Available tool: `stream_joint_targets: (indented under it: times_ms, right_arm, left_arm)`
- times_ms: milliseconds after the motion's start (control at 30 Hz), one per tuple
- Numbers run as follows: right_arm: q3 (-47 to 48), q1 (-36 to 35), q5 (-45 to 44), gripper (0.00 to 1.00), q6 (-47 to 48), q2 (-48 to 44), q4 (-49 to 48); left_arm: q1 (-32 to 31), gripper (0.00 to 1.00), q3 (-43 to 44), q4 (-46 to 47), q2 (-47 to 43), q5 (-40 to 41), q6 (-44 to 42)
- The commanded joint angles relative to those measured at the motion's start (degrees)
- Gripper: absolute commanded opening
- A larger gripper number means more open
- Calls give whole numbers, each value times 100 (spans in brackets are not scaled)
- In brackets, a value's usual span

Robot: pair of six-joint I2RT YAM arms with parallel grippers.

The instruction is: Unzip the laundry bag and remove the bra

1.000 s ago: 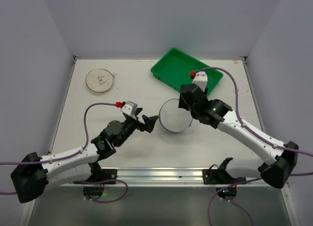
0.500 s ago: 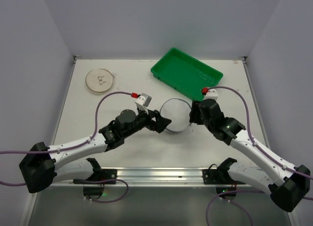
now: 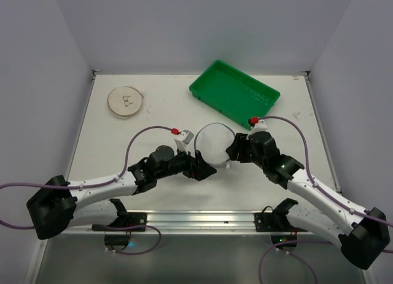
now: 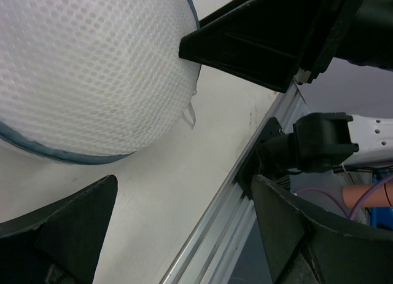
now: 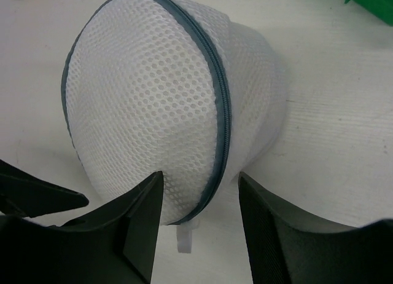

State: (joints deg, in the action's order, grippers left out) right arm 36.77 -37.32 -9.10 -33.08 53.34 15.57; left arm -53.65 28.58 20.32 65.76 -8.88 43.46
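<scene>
The laundry bag [image 3: 214, 142] is a round white mesh case with a grey-blue zipper rim [image 5: 216, 81], tipped up on its edge on the table. Its white pull tab [image 5: 184, 238] hangs at the bottom of the rim. My right gripper [image 5: 199, 213] is open, its two fingers straddling the bag's lower rim and the tab; one finger [image 5: 138, 222] touches the mesh. My left gripper [image 4: 184, 235] is open and empty, just below the bag [image 4: 92, 69] on its near-left side. The bra is hidden; nothing of it shows through the mesh.
A green tray [image 3: 234, 93] stands at the back, right of centre. A flat beige disc [image 3: 126, 102] lies at the back left. An aluminium rail [image 3: 202, 219] runs along the table's near edge, close under my left gripper.
Both grippers have closed in on the bag from either side. The bag has shifted a little to the left, its white dome still showing.
</scene>
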Motion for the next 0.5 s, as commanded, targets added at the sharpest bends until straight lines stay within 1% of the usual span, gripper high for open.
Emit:
stream_joint_targets:
  times_ms: [0, 200, 300, 467]
  right_arm:
    - [-144, 23, 400, 54, -304, -262, -406]
    - [-346, 23, 479, 53, -506, -570, -450]
    - [-417, 23, 489, 53, -542, -745, -441]
    - [-425, 23, 251, 52, -498, -1141, -2]
  left_arm:
    - [-163, 94, -107, 420, 95, -88, 303]
    - [-243, 94, -265, 1096, 340, 141, 751]
    - [-304, 95, -169, 1220, 560, 308, 874]
    - [-331, 95, 77, 1264, 886, 580, 980]
